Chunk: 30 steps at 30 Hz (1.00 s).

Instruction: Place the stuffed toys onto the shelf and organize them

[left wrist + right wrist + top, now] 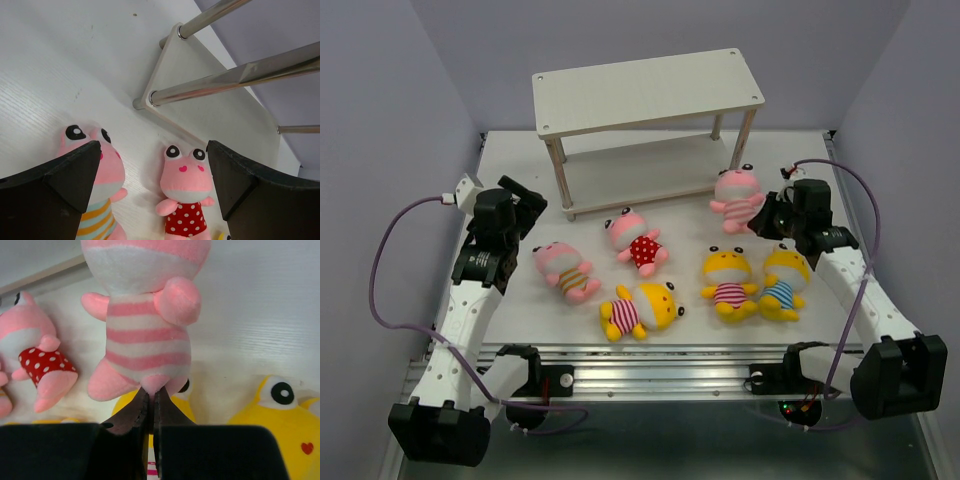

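Wooden shelf (650, 90) holds nothing yet; your right gripper (151, 396) pinches the pink striped toy (147, 335), your left gripper (154, 150) hangs open

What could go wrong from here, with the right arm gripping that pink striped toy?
1. The right gripper pinches the pink striped toy only by a thin bit of fabric at its bottom edge, so the toy may slip out or swing when carried.
2. The toy is close to the near right leg of the shelf. The arm or a swinging toy could knock that leg and shift the shelf.
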Tool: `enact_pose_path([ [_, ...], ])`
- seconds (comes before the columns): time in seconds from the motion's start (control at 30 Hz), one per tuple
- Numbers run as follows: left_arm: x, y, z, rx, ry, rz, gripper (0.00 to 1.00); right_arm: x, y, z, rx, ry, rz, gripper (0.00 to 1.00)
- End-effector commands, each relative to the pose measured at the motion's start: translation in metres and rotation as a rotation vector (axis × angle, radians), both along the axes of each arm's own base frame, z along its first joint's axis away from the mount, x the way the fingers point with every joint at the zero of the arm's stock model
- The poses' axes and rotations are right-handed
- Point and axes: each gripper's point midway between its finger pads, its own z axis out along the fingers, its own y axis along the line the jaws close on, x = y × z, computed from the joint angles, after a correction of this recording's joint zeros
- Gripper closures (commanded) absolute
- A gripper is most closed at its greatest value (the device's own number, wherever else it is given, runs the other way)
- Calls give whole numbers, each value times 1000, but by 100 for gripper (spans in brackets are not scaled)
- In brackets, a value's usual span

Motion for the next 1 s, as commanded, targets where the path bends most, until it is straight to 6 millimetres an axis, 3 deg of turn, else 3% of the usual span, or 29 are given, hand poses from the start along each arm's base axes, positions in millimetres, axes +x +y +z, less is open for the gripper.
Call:
enact_pose_path([
  [0.0,2,-1,8,10,-41,-14,1,4,35,38,34,-123,199,99],
  [0.1,3,0,8,13,-40,-12,1,4,58,46,73,-155,290,99],
  [0.23,3,-1,7,11,-39,-13,1,19,75,54,85,-198,313,99],
  [0.37,4,-1,6,10,-36,-14,1,45,93,64,82,-275,308,99],
  [0.4,4,-1,6,11,-34,-14,1,51,98,57,76,-261,315,99],
  [0.47,3,-1,5,10,-30,-16,1,68,100,64,57,-301,292,99],
  [0.67,1,0,6,11,-33,-11,1,110,106,58,29,-335,251,99],
  [0.97,0,2,3,13,-24,-2,1,141,106,37,-2,-316,205,99],
])
